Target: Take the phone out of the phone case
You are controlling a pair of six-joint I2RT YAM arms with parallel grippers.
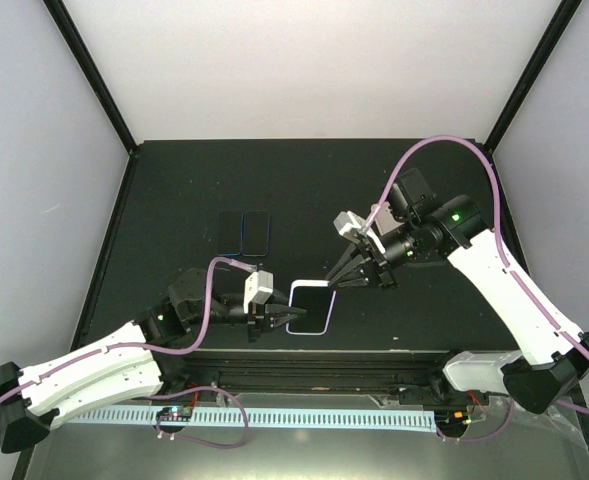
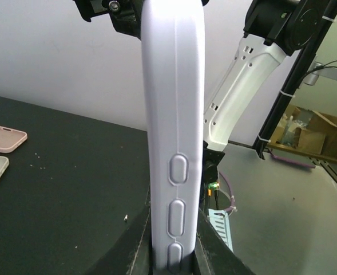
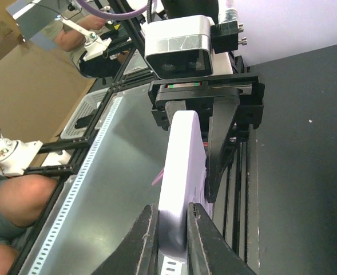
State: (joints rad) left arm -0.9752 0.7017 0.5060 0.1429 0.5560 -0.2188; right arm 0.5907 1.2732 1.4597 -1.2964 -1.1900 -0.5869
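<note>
Phone case (image 2: 174,143) with phone (image 1: 312,306): long axis runs front to back, left gripper (image 1: 272,320) clamped tight on left long side and right gripper on back right corner.

No text, label, brand, number or sign is legible in any view: the phone case (image 2: 174,143) shows only blank raised button covers (image 2: 178,169), and the silver camera housing (image 3: 178,46) carries no readable marking.
</note>
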